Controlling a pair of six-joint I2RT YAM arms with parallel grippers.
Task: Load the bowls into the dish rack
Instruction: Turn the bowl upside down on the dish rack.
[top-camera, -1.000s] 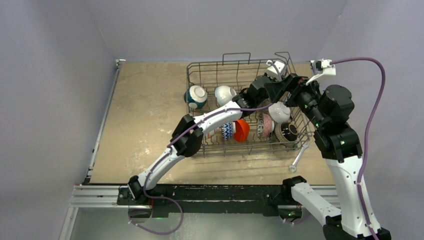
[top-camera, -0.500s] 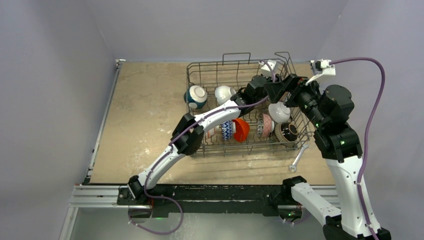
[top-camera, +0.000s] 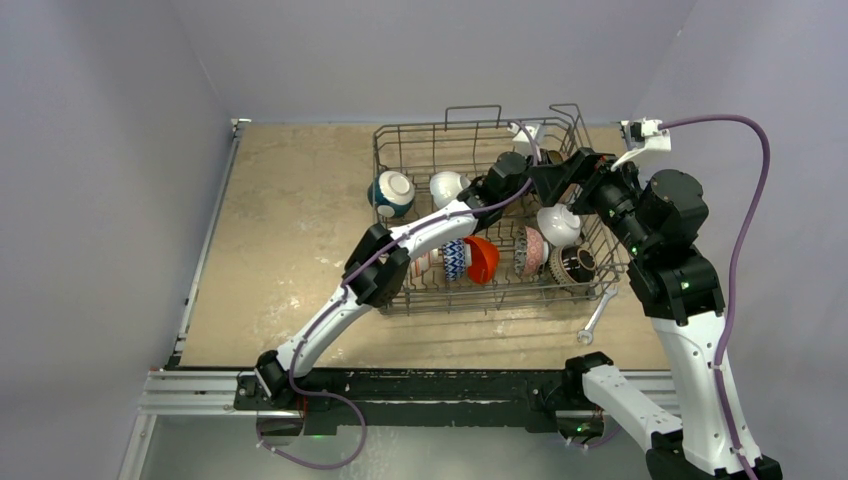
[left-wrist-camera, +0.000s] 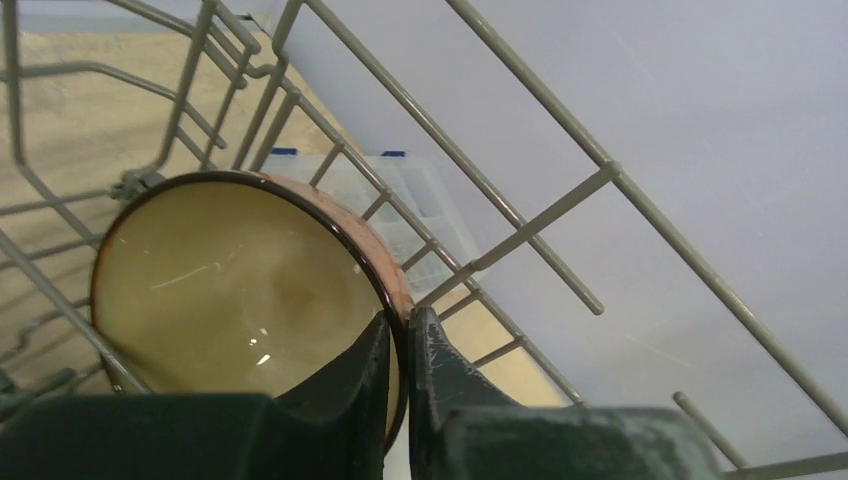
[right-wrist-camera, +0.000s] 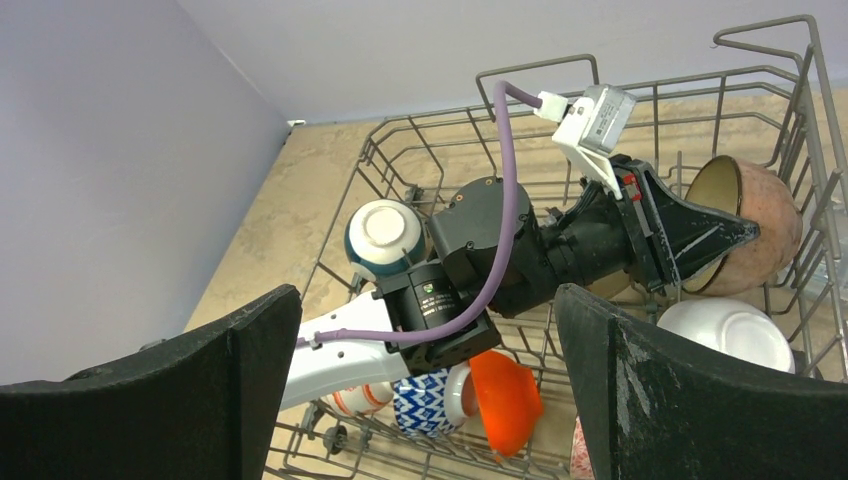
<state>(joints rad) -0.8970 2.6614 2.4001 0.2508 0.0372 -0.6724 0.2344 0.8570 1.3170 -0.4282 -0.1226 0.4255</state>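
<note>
so the left gripper (left-wrist-camera: 400, 335) is pinched onto the rim of the brown bowl (left-wrist-camera: 230, 290), one finger inside against the cream glaze and the other outside on the brown wall; that bowl sits tipped on its side in the far right corner of the dish rack (top-camera: 420, 130), mouth facing the left arm, leaning against the rack's wires; the right gripper (right-wrist-camera: 425, 298) hangs over the right side of the rack with its fingers spread wide and nothing between them, looking down at the left arm's wrist; a white bowl (right-wrist-camera: 730, 335) rests upside down just below the brown one; other bowls in the rack: a teal bowl (top-camera: 392, 193) foot-up near the left wall, an orange bowl (top-camera: 483, 258) on its side in the near row, with a blue-patterned bowl (top-camera: 455, 260) touching it on the left; a wrench (top-camera: 595, 322) lies on the table (top-camera: 290, 230) just outside the near right corner of the rack; a clear plastic box (left-wrist-camera: 400, 200) shows through the wires behind the brown bowl
</note>
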